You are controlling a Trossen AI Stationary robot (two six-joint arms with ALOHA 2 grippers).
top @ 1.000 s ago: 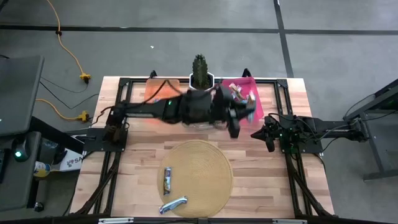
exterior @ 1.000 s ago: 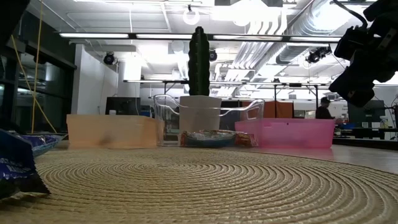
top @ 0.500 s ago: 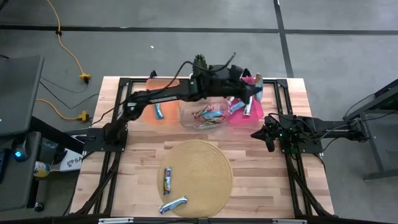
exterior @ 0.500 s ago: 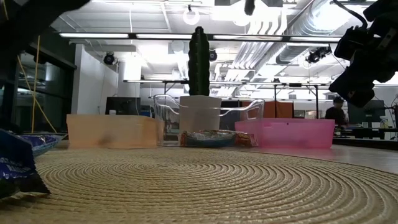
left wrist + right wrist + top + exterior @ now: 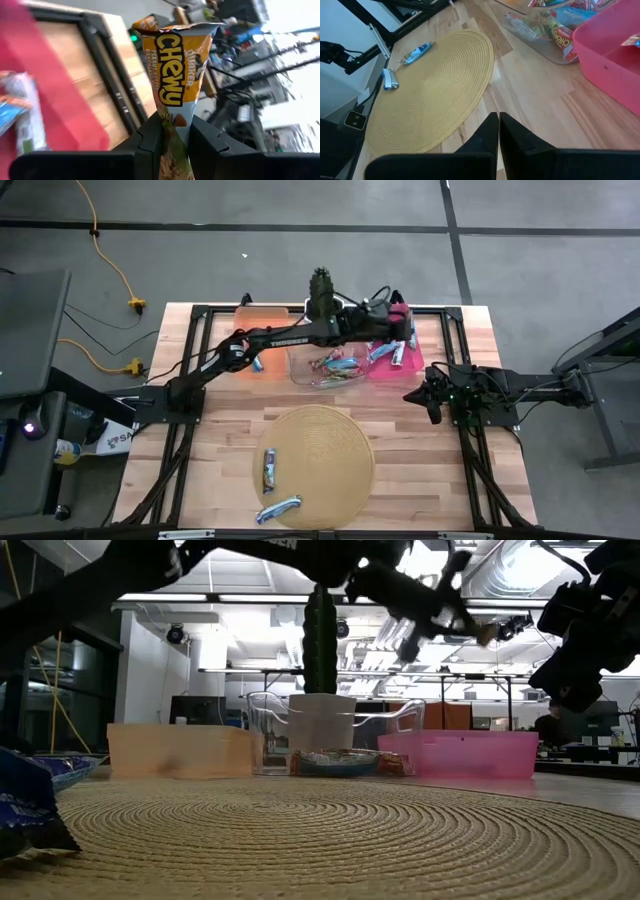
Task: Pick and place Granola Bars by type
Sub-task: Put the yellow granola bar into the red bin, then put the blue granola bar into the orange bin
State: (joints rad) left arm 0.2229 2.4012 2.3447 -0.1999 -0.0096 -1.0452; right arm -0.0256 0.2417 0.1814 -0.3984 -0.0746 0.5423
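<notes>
One Chewy bar point(image 5: 175, 95) pinched in left hand point(image 5: 175, 131) over pink bin point(image 5: 383, 370) — shd lower first, then release. Right hand point(image 5: 498, 131) shut, empty — idle on bench point(image 5: 420, 450).

Dark fingers point(image 5: 150, 137) pinch an orange-brown Granola Bar point(image 5: 175, 75) above the pink bin point(image 5: 60, 95).

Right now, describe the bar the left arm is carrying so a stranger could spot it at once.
Find the pink bin at the table's far edge, right of the potted cactus. Above it hangs the left gripper, shut on one Chewy granola bar. It is the only bar in the air, gripped at one end, with an orange-and-pale-blue wrapper.
</notes>
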